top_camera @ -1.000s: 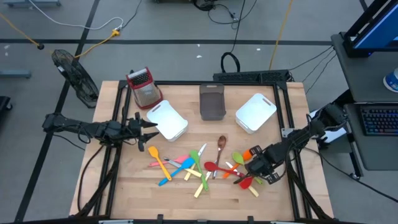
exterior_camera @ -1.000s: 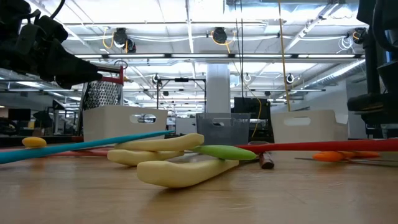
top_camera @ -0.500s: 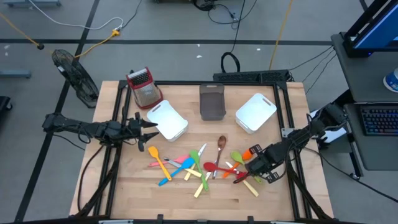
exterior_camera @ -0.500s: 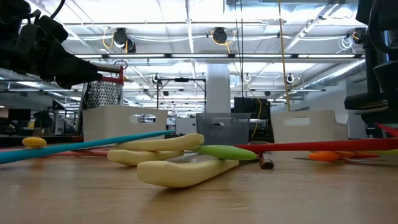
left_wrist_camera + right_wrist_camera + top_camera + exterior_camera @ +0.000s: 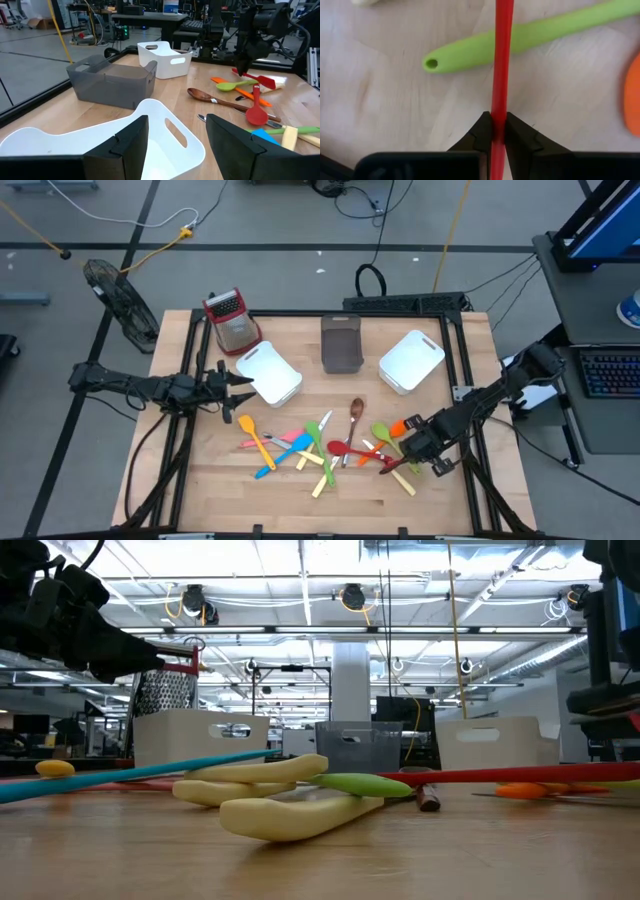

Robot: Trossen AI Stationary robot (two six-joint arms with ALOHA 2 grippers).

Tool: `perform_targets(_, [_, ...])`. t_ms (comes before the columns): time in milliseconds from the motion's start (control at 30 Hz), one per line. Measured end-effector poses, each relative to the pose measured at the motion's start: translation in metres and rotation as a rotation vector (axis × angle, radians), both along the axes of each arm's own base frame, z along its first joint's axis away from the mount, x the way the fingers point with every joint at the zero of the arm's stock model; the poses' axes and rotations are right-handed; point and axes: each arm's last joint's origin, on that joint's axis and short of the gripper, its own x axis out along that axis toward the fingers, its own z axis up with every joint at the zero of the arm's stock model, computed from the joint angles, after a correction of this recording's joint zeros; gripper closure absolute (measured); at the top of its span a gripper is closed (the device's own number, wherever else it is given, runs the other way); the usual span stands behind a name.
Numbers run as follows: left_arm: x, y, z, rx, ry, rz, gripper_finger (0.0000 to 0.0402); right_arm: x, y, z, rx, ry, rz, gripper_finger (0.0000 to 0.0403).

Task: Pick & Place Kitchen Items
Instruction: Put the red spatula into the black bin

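A pile of coloured kitchen utensils lies on the wooden table, midway between left and right, near the front. At the pile's right end my right gripper points down, shut on a red utensil. A green handle and an orange piece lie on the wood under it. My left gripper stands open and level at the left end of a white bin, holding nothing. My right gripper pinches the red utensil's thin straight handle between its two fingers. The fingers come from above, pointing steeply down, and lie across the handle. The handle is raised off the wood at the fingers; whether its far end rests on the table I cannot tell.
A red-topped metal grater stands at the far left. A grey bin and a second white bin stand along the far side. A brown wooden spoon lies behind the pile. Bare wood shows near the front edge.
My right gripper has taken hold of the red utensil at the pile's right end. In the low view the utensil's red end now shows beside the gripper and has risen off the table. The rest of the pile has stayed put.
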Motion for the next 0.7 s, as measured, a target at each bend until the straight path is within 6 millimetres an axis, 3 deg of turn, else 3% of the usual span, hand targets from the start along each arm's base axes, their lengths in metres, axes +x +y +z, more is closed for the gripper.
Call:
perform_targets(400, [0.0,0.0,0.0,0.0,0.0,0.0,0.0197,-0.001,0.001,0.003,0.059,0.009,0.015,0.0382])
perform_targets(700, [0.0,0.0,0.0,0.001,0.0,0.0,0.0197,-0.002,0.001,0.019,0.144,-0.063,0.009,0.0382])
